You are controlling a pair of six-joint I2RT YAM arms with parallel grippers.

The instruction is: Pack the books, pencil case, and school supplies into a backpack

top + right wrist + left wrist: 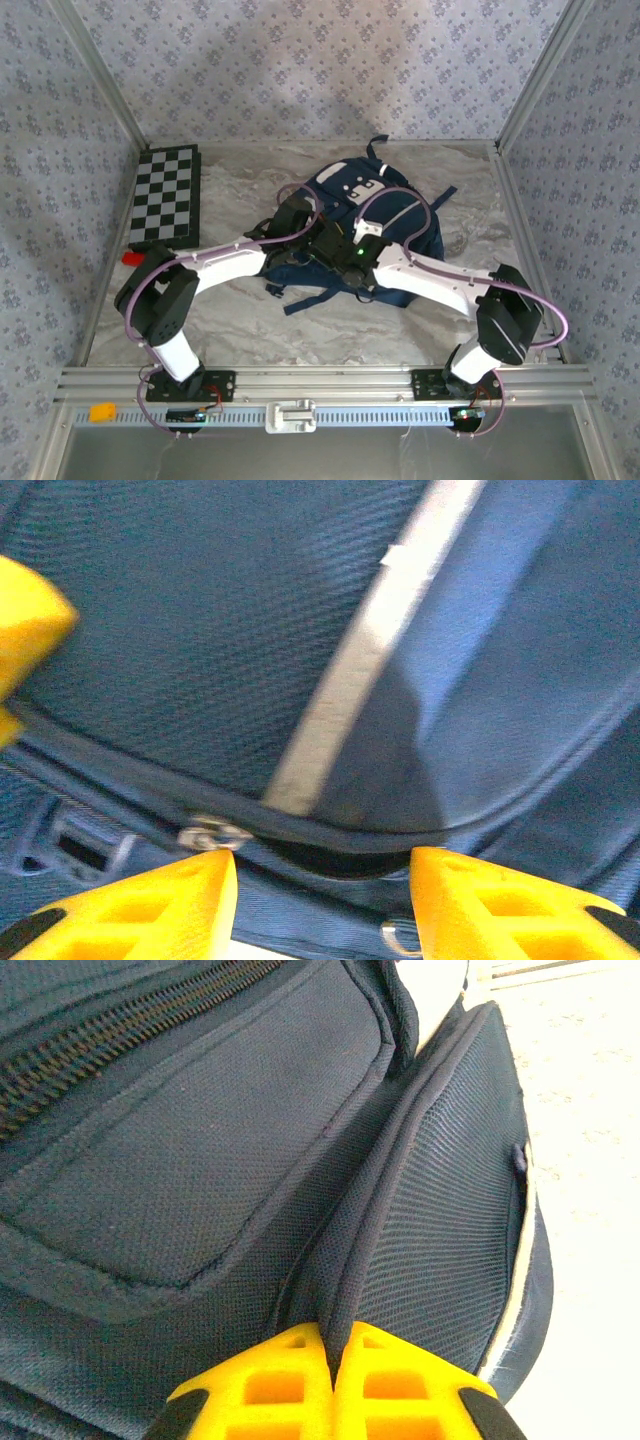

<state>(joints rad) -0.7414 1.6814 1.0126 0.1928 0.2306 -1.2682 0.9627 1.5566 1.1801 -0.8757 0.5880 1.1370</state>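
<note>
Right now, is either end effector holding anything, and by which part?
The left end effector pinches the backpack by a raised fabric edge. The right end effector is open over the zip seam, gripping nothing.

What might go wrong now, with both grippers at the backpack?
The left gripper is shut on just a thin fabric fold of the backpack; a pull may slip it free. The right gripper stands open beside the zipper pull; closing now, it may catch fabric and miss the pull.

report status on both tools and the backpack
Left tool shut on a backpack fabric edge. Right tool open over the zipper seam. Backpack lying mid-table. Chequered board off to the left.
</note>
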